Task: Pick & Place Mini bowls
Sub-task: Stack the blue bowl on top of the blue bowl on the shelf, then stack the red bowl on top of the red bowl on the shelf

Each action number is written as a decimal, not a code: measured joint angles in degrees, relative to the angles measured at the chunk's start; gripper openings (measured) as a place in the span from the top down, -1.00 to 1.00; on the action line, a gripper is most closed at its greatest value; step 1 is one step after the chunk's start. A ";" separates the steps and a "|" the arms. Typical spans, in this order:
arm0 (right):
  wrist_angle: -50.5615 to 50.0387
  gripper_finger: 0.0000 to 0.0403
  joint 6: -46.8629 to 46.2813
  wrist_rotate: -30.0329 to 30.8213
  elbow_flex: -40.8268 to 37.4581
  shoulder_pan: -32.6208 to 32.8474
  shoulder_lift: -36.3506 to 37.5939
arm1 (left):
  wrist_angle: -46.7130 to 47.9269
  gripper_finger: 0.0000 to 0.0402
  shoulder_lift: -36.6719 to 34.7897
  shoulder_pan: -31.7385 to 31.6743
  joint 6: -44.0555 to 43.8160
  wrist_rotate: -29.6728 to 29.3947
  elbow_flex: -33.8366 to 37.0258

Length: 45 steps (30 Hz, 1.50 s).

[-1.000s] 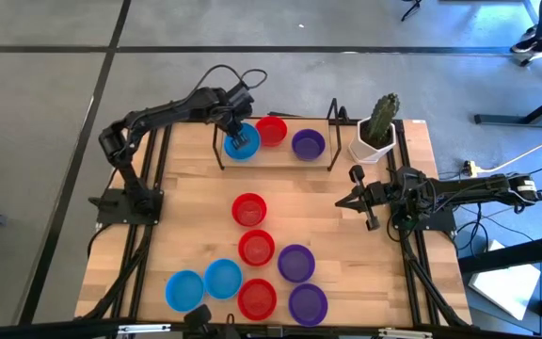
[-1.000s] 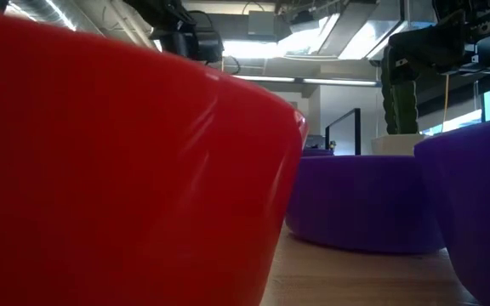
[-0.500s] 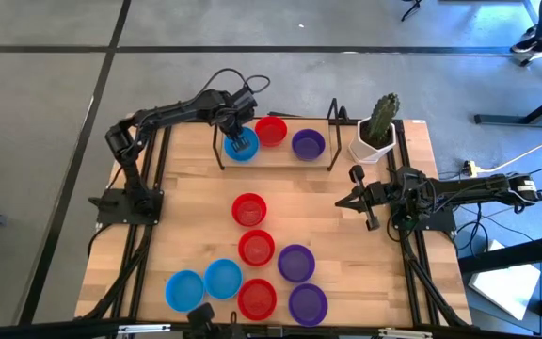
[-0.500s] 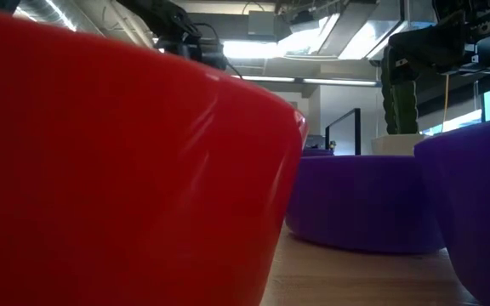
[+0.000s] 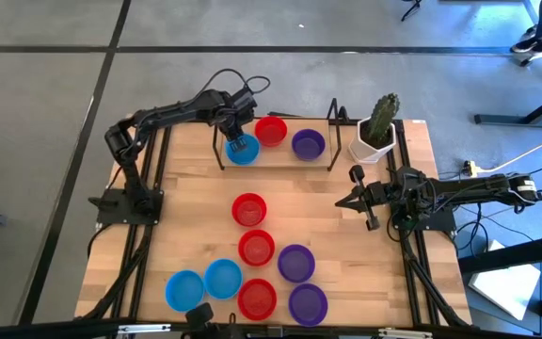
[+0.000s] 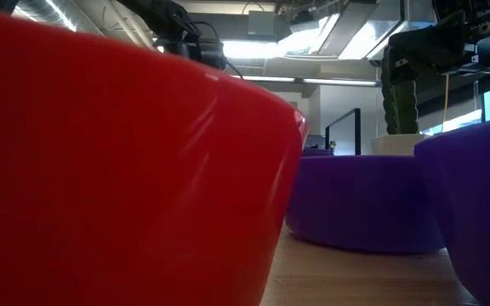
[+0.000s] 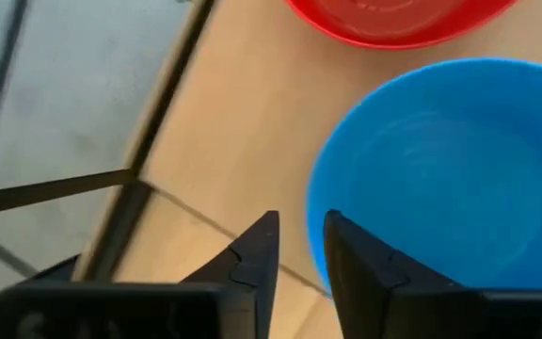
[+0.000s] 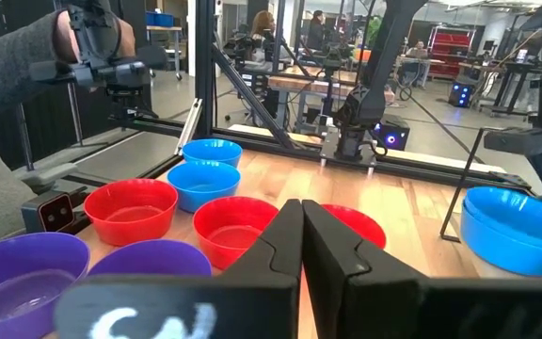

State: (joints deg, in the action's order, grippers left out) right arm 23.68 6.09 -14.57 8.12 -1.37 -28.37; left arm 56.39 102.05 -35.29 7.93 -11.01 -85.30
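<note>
A wooden counter (image 5: 196,202) sits on a grey concrete floor, with a busy workshop showing beyond it in the right wrist view. Across the upper middle of the high view we see a black wire rack (image 5: 276,141) holding three mini bowls in a row: a blue bowl (image 5: 242,148), a red bowl (image 5: 272,130) and a purple bowl (image 5: 308,144). We judge this row to be the drop-off spot, since the bowls are lined up neatly between the rack's uprights.

Our left gripper (image 5: 239,130) hangs at the blue bowl's rim; in the left wrist view its fingers (image 7: 257,256) stand slightly parted, straddling the bowl's edge, so we read it as letting the bowl go.

Seven more bowls wait in the lower centre of the high view: three red bowls (image 5: 249,209), two blue ones (image 5: 203,283) and two purple ones (image 5: 296,263), clustered loosely for easy picking.

Our right gripper (image 5: 355,200) idles at centre right, fingers pressed together and empty. A potted cactus (image 5: 377,125) stands at the upper right, clear of the work.
</note>
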 joint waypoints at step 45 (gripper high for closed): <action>-1.51 0.95 -2.96 0.00 0.00 0.02 0.02 | -51.36 0.98 -99.07 19.06 3.74 24.48 77.44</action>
State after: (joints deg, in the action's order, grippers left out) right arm 22.17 3.12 -14.57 8.12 -1.35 -28.36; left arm 5.02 2.98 -16.23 11.67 13.47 -7.86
